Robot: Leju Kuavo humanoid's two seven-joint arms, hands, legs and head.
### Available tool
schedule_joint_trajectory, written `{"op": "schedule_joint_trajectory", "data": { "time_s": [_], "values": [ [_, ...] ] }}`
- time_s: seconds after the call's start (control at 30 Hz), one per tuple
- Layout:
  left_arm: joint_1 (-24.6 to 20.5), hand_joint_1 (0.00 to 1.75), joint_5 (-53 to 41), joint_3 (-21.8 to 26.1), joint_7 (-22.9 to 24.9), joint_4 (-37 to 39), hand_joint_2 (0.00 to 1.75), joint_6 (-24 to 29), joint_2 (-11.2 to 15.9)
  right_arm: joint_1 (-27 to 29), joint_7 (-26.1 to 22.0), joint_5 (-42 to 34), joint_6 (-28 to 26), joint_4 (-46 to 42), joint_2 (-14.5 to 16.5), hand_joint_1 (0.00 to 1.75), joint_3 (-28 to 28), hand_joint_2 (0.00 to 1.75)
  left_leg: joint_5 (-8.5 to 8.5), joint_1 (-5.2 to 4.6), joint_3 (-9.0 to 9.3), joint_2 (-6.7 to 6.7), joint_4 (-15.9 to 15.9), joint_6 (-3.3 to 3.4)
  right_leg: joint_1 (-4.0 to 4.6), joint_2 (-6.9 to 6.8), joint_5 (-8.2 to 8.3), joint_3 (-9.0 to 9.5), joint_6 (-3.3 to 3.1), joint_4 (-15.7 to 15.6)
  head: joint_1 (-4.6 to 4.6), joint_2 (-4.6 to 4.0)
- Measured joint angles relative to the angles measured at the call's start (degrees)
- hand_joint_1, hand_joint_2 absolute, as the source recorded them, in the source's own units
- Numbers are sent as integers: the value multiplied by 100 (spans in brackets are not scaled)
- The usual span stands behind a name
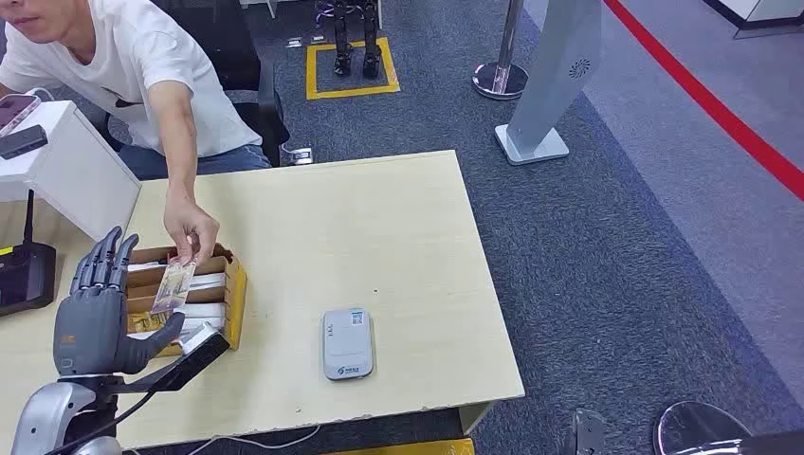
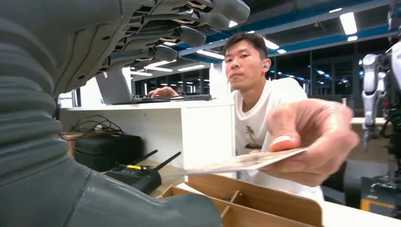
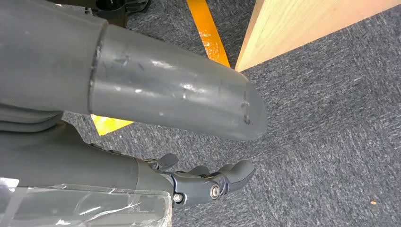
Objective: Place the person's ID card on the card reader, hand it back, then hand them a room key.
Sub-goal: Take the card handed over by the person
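Observation:
A person's hand point(image 1: 192, 230) holds the ID card point(image 1: 173, 287) over the open wooden box point(image 1: 233, 296) of white room keys point(image 1: 197, 282) at the table's left. My left hand point(image 1: 95, 313) stands just left of the card, palm toward it, fingers spread upward, holding nothing. In the left wrist view the card point(image 2: 241, 161) lies flat in the person's fingers point(image 2: 312, 137), a short gap from my left hand point(image 2: 56, 118). The grey card reader point(image 1: 347, 343) lies near the table's front edge. My right hand point(image 3: 208, 182) hangs loosely beside the table over the carpet, holding nothing.
A white counter block point(image 1: 66, 175) with a phone point(image 1: 21, 142) stands at the far left, with a black antenna device point(image 1: 24, 275) below it. The person sits behind the table's point(image 1: 379, 218) far left corner. A kiosk base point(image 1: 533, 144) and a stanchion point(image 1: 500, 78) stand on the carpet beyond.

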Motion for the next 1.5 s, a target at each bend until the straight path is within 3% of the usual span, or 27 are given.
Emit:
{"op": "schedule_joint_trajectory", "data": {
  "time_s": [0.17, 0.3, 0.4, 0.6, 1.1, 1.5],
  "values": [
    [-58, 0, -43, -5, 21, 40, 175, -66, 58, -1, 18, 2, 0, 1, 0, 0, 4, 0, 0, 0, 0, 0, 0, 0, 0, 0, 0, 0, 0, 0, -1, 0],
    [-212, 175, -82, -19, 249, 198, 175, -418, 351, -4, 49, -3, -3, 9, 0, 0, 23, 0, 0, 0, 0, 0, 0, 0, 0, 1, 0, 0, 0, 0, -1, 1],
    [-230, 175, -137, -20, 356, 239, 175, -520, 519, -4, 51, -14, -14, 20, 0, 0, 24, 0, 0, 0, 0, 0, 0, 0, 0, 0, 0, 0, 0, 0, -1, 1],
    [-235, 175, -171, -20, 382, 243, 175, -516, 565, -4, 52, -22, -15, 44, 0, 0, 24, 0, 0, -1, 0, 0, 0, 0, 0, 0, 0, 0, 0, 0, 1, 2],
    [-285, 175, -200, -22, 394, 264, 175, -490, 563, -5, 52, -18, -15, 57, 0, 0, 33, 0, 0, 0, 0, 1, 0, 0, 0, 1, 0, 0, 0, 0, -1, 1],
    [-743, 175, -428, -220, 252, 656, 175, -424, 404, -82, 107, 45, -15, 58, 1, 0, 84, 0, 0, -1, 1, -1, 1, 0, 0, 0, 1, 0, 0, 0, 0, 1]
  ]
}}
